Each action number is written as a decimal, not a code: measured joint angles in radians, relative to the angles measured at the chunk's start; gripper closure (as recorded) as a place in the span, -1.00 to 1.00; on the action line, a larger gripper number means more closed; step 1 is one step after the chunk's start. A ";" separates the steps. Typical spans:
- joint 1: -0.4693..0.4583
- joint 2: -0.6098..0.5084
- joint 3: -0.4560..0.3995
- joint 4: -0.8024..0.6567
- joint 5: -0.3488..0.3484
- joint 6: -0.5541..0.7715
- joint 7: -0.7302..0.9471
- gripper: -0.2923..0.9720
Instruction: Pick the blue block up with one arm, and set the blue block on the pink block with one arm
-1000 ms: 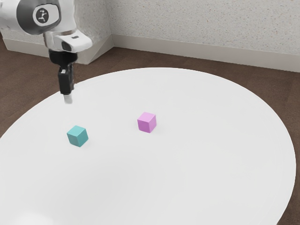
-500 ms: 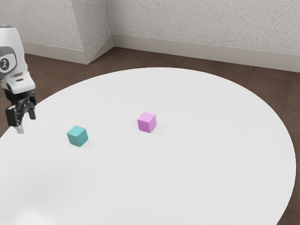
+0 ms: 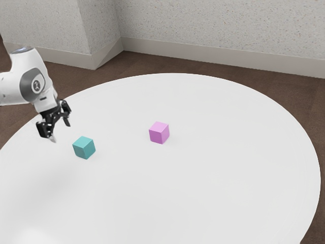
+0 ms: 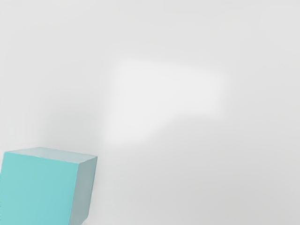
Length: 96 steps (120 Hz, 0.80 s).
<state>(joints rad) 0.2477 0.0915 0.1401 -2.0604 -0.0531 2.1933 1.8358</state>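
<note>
Blue block (image 3: 84,147), teal in this light, sits flat on the white surface (image 3: 213,193), toward the exterior view's left, with one corner turned to the camera. In the wrist view the same blue block (image 4: 44,187) shows just ahead of my hand, its top face and one side lit, with bare surface (image 4: 187,93) all round it.

I read it as a small rigid cube: light, hard-edged, nothing to crush. The smooth faces could slip if I catch it by the corners, so my plan is to take it across two opposite flat sides, near mid-height, after squaring the hand to its turn.

Pink block (image 3: 159,132) stands well apart from it, toward the exterior view's right, with a clear top and nothing between the two.

Gripper (image 3: 58,127) hangs just beside the blue block on the exterior view's left, tilted and not touching it. The fingers (image 3: 52,136) are spread wide and hold nothing. The grasp is not yet begun. I'd say the risk is nudging the cube sideways on the way down.
</note>
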 joint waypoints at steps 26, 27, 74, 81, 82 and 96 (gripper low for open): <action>-0.005 0.103 0.000 0.054 -0.124 0.033 0.071 -0.54; -0.005 0.108 -0.001 0.056 -0.127 0.034 0.073 -0.54; -0.005 0.294 -0.004 0.222 -0.167 0.073 0.152 -0.54; -0.004 0.316 -0.004 0.236 -0.168 0.073 0.160 -0.54; -0.003 0.320 -0.004 0.238 -0.168 0.073 0.161 -0.54; 0.012 0.371 -0.004 0.272 -0.170 0.073 0.175 -0.54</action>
<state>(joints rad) 0.2599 0.4623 0.1365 -1.7882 -0.2234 2.2667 2.0112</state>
